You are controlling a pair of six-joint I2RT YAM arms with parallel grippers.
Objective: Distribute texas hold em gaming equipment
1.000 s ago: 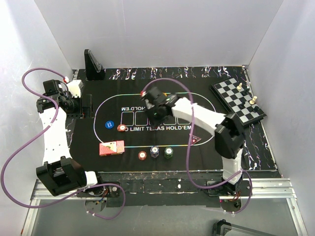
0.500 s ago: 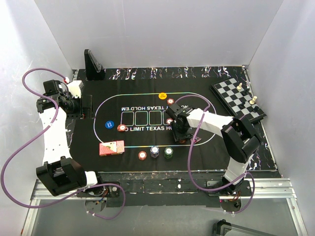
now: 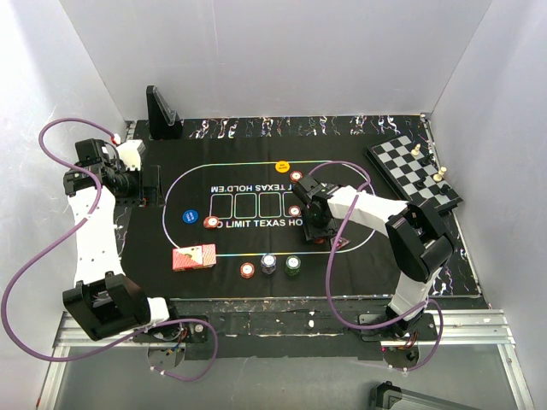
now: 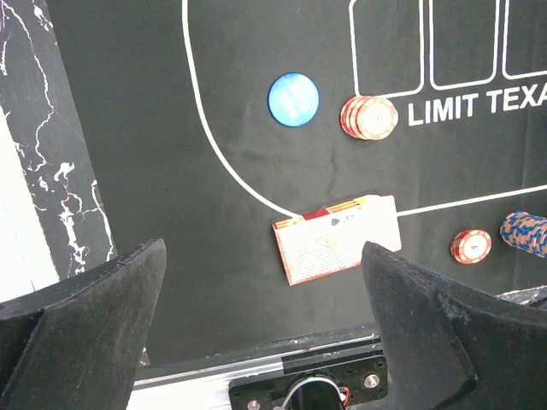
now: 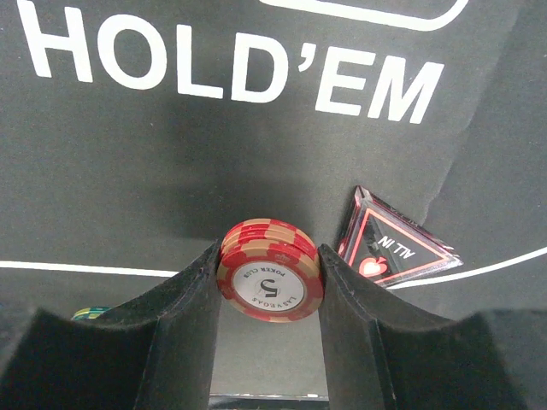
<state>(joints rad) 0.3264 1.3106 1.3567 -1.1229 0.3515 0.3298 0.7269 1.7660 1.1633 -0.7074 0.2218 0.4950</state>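
My right gripper (image 5: 270,256) is shut on a short stack of red poker chips (image 5: 272,282), tilted between its fingers, low over the black mat (image 3: 197,192). Just to its right lies the dark triangular marker (image 5: 393,248). From above, this gripper (image 3: 316,232) is right of centre, beside the marker (image 3: 339,243). Two red chips (image 3: 297,176), (image 3: 294,210) and the yellow button (image 3: 281,166) lie beyond it. The red-backed cards (image 4: 338,250), a blue chip (image 4: 293,99) and a red stack (image 4: 369,117) lie ahead of my open, empty left gripper (image 4: 263,282).
Along the mat's near edge sit a red chip (image 3: 248,271), a blue-white stack (image 3: 268,264) and a green stack (image 3: 293,266). A chessboard with pieces (image 3: 414,175) lies at the far right. A black stand (image 3: 161,111) stands at the back left. White walls close three sides.
My right arm swung from the mat's far middle down to the near right beside the triangular marker, uncovering the yellow button and two red chips. The left arm has not moved.
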